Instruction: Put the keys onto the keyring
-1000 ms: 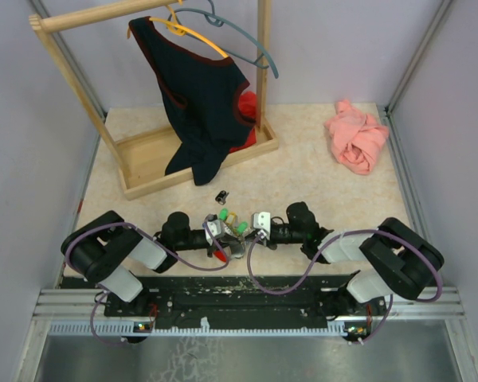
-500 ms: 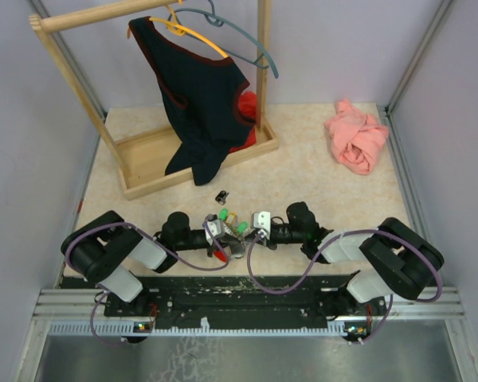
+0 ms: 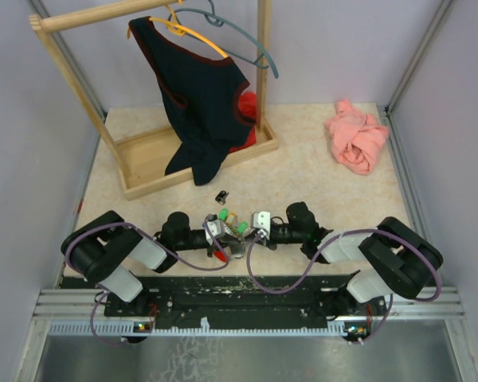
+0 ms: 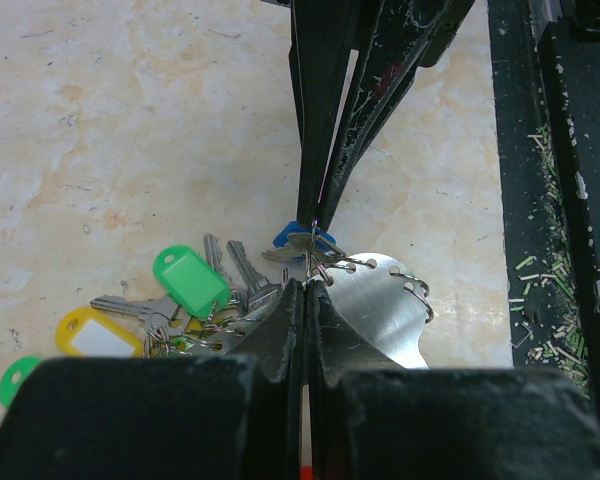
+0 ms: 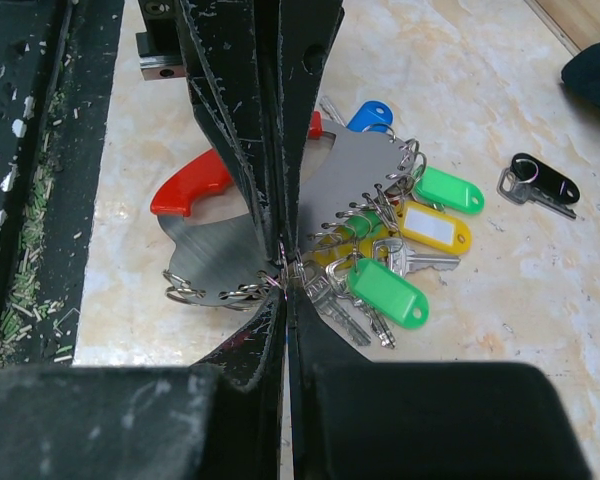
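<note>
Keys (image 5: 380, 270) with green, yellow and blue tags lie bunched on the table (image 3: 319, 175), seemingly hung on small wire rings (image 5: 358, 215) along the edge of a silvery metal plate (image 5: 220, 265), while one black-tagged key (image 5: 540, 182) lies well apart toward the wooden rack (image 3: 143, 155). Your left gripper (image 4: 305, 288) and right gripper (image 5: 283, 282) both have jaws pressed together, tips meeting at one ring on the plate's edge; whether either truly pinches the wire cannot be told. Nothing has shifted over the last second, so you seem paused mid-threading, with the black-tagged key still unfetched.
</note>
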